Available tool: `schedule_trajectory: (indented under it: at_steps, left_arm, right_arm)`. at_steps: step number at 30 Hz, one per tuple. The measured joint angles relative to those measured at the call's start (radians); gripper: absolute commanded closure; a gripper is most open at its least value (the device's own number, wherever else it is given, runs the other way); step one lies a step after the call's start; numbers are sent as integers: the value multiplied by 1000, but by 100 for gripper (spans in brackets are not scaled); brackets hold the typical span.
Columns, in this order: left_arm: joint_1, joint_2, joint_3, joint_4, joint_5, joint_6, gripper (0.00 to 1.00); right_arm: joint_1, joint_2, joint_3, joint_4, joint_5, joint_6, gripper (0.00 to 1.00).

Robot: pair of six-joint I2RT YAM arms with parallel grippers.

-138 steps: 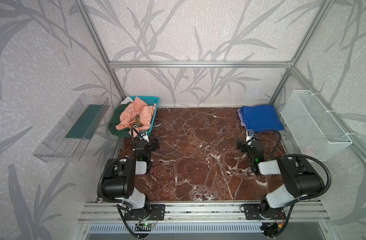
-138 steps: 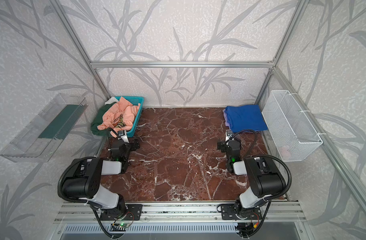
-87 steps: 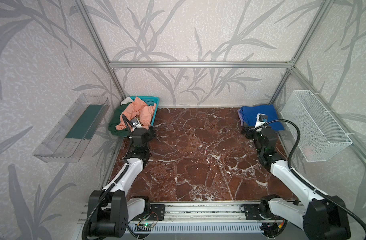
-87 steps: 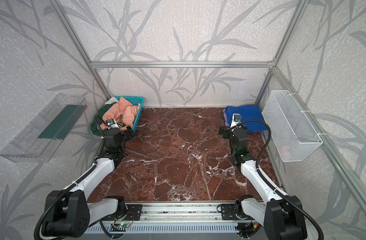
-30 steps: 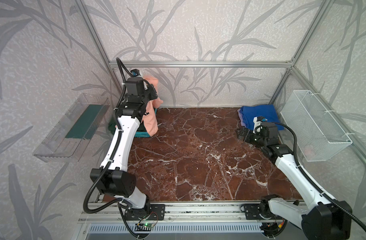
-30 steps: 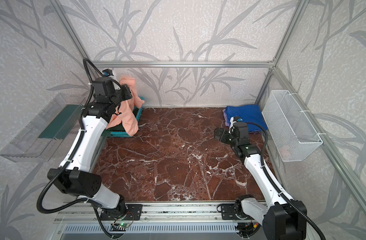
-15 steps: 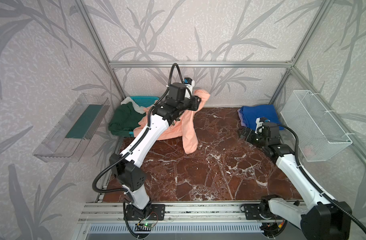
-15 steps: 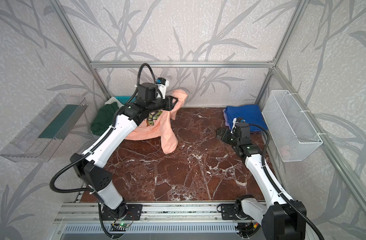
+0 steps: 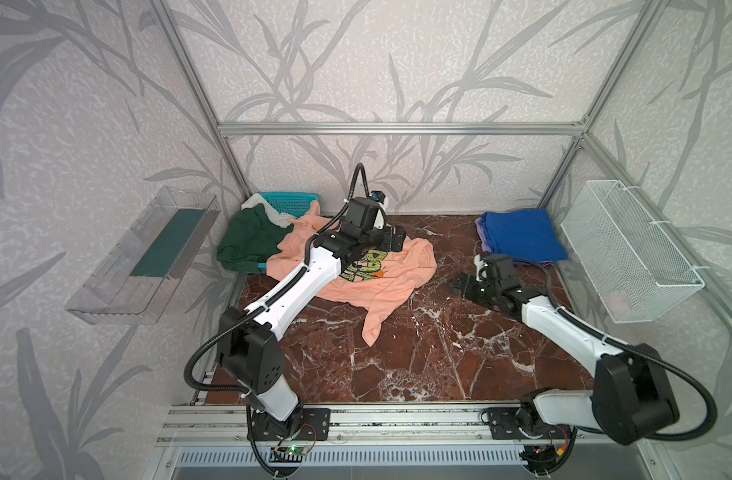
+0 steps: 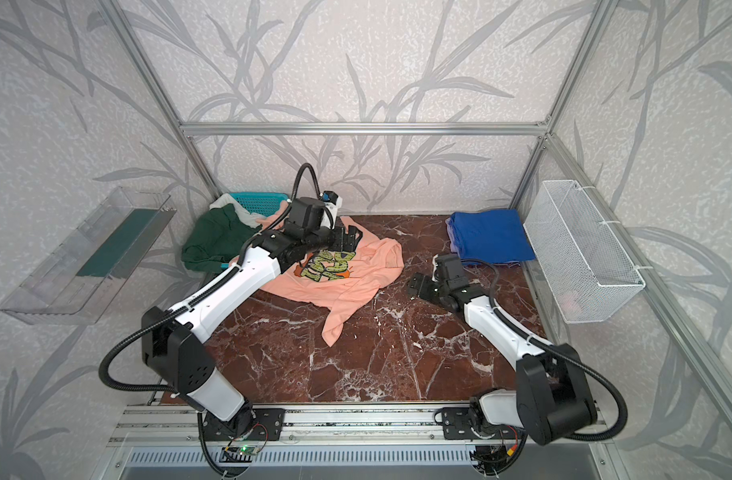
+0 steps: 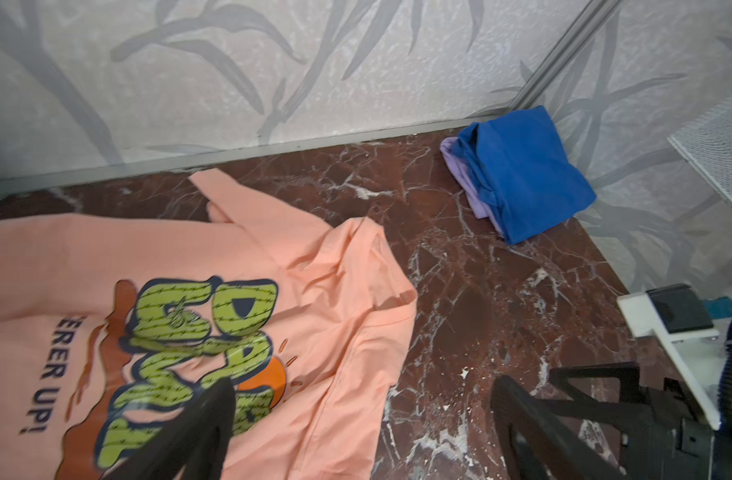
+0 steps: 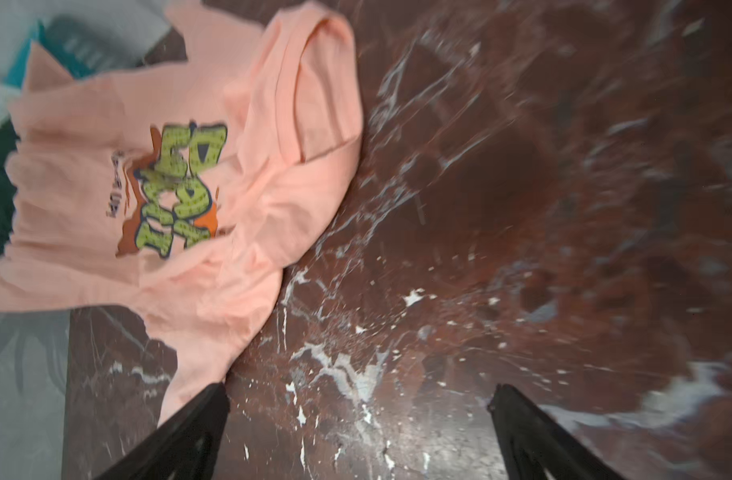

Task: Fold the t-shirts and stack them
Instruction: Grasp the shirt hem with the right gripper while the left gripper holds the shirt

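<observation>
A peach-pink t-shirt (image 9: pixel 387 280) (image 10: pixel 356 276) with green cartoon lettering lies crumpled, print up, on the marble table at the back middle. My left gripper (image 9: pixel 397 241) (image 10: pixel 351 237) (image 11: pixel 361 384) hovers open high above its far edge, holding nothing. My right gripper (image 9: pixel 459 284) (image 10: pixel 418 286) (image 12: pixel 358 388) stands open over bare marble just right of the shirt. A folded royal blue t-shirt (image 9: pixel 520 237) (image 11: pixel 522 174) lies at the back right. A dark green t-shirt (image 9: pixel 252 241) and a white one (image 9: pixel 272 214) hang over the teal basket (image 9: pixel 289 201).
A lilac garment (image 11: pixel 464 178) lies under the blue shirt. A white wire basket (image 9: pixel 630 253) hangs on the right wall and a clear tray (image 9: pixel 148 257) on the left wall. The arms' mounting rail (image 9: pixel 397 415) runs along the table's front edge.
My left gripper swung the peach shirt from the basket to the table's back middle, then opened; the shirt dropped flat. The right gripper edged slightly toward it.
</observation>
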Motion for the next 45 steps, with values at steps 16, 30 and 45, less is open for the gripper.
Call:
schedule_trajectory:
  at_steps: [16,30,45]
  left_arm:
    - [153,-388,-458,58,-171,-99,4]
    - [171,-425,-490,55,-190,-90,4]
    - [172,-446,-489,15,-259,-37,4]
  right_arm:
    - [263,534,351,133,-101,65,20]
    - [201,620,438,76,-65,44,100]
    - [97,49,211,-51,341,-72,100]
